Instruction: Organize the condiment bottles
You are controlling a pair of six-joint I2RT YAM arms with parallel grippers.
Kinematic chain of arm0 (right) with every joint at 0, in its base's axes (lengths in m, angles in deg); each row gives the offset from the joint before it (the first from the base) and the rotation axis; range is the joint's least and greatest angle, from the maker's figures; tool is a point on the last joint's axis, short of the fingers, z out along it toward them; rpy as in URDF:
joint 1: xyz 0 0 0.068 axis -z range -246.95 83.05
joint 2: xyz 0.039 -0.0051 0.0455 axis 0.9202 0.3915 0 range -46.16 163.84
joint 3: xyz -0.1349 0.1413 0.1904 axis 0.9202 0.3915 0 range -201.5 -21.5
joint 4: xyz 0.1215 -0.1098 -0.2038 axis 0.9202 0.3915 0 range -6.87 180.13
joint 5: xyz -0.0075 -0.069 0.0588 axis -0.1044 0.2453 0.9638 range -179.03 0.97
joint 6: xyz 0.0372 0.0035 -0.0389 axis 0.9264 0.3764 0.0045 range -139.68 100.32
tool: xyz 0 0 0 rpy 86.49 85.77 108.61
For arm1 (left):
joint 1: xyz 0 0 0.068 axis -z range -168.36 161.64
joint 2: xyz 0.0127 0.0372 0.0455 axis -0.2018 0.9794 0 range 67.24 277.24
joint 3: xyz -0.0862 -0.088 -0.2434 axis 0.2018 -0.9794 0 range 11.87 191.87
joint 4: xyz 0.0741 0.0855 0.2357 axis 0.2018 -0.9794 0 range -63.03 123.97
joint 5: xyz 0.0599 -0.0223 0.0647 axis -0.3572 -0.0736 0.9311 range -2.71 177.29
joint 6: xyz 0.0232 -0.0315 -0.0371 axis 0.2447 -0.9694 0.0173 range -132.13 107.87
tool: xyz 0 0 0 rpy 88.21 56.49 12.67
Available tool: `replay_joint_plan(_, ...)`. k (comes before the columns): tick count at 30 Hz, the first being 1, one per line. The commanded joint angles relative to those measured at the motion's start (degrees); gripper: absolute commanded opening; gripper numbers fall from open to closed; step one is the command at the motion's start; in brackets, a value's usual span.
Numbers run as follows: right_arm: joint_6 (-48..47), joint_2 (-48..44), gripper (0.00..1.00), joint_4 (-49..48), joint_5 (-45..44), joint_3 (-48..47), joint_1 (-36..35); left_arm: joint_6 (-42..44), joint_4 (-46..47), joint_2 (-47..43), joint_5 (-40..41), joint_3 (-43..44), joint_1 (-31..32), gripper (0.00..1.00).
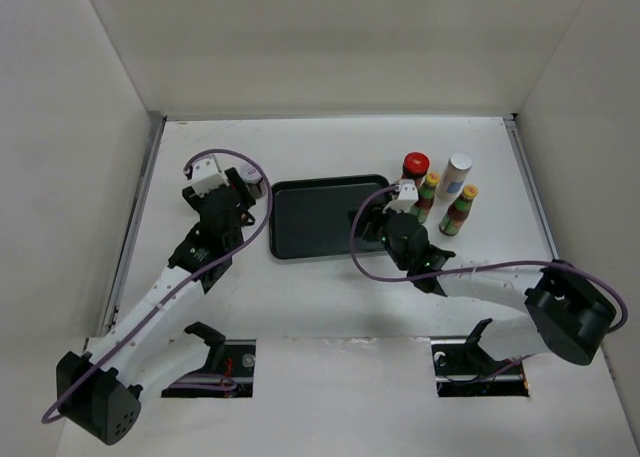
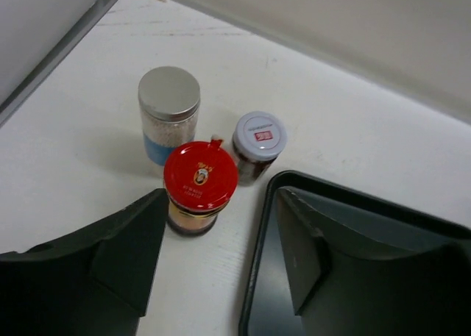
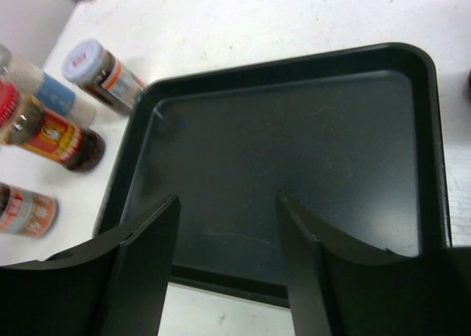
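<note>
A black tray (image 1: 320, 217) lies mid-table. Right of it stand a red-capped dark jar (image 1: 416, 165), a white cylinder (image 1: 458, 175) and two slim green yellow-capped bottles (image 1: 428, 195) (image 1: 459, 209). Left of the tray, the left wrist view shows a red-capped jar (image 2: 200, 185), a silver-lidded white-and-blue cylinder (image 2: 169, 112) and a short grey-lidded jar (image 2: 257, 145). My left gripper (image 2: 221, 255) is open and empty, the red-capped jar just beyond its fingertips, its right finger (image 2: 302, 255) over the tray rim. My right gripper (image 3: 228, 226) hangs open and empty over the tray's (image 3: 294, 130) near edge.
The right wrist view also catches the left group past the tray: grey-lidded jar (image 3: 99, 71), cylinder (image 3: 44, 90), red-capped jar (image 3: 51, 137) and another small jar (image 3: 26, 211). White walls close the table at the back and both sides.
</note>
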Motion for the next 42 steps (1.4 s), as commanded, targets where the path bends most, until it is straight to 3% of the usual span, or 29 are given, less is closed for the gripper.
replay_joint_plan(1,0.0,0.7,0.66,-3.4,2.2,-2.3,0.0,1.7,-3.0,3.8,1.2,-0.5,-0.2,0.63)
replay_joint_plan(3,-0.1,1.1,0.69,-3.4,2.7,-2.5,0.0,1.0,-2.6,7.1,1.4,-0.8,-0.5,0.73)
replay_joint_plan(8,-0.1,1.2,0.72,-3.6,3.6,-2.6,0.0,-0.7,2.3,14.3,0.9,-1.7,-2.1,0.81)
replay_joint_plan(16,-0.2,0.8,0.74,-4.0,3.7,-2.1,0.0,-0.6,8.0,19.2,0.6,-2.5,-5.4,0.83)
replay_joint_plan(22,0.5,0.9,0.74,-4.3,4.1,-2.0,0.0,-0.3,13.1,23.8,-4.3,-1.1,-10.0,0.82)
replay_joint_plan(31,0.0,0.1,0.75,-4.3,4.3,-1.9,0.0,-1.4,15.5,27.4,-7.7,0.6,-11.2,0.82)
replay_joint_plan(36,0.2,0.6,0.75,-4.3,4.4,-2.0,0.0,-0.6,16.4,30.3,-7.5,2.2,-11.3,0.73)
replay_joint_plan(42,0.3,0.5,0.75,-4.5,4.5,-1.9,0.0,-0.2,17.1,27.5,-6.5,0.9,-10.2,0.44)
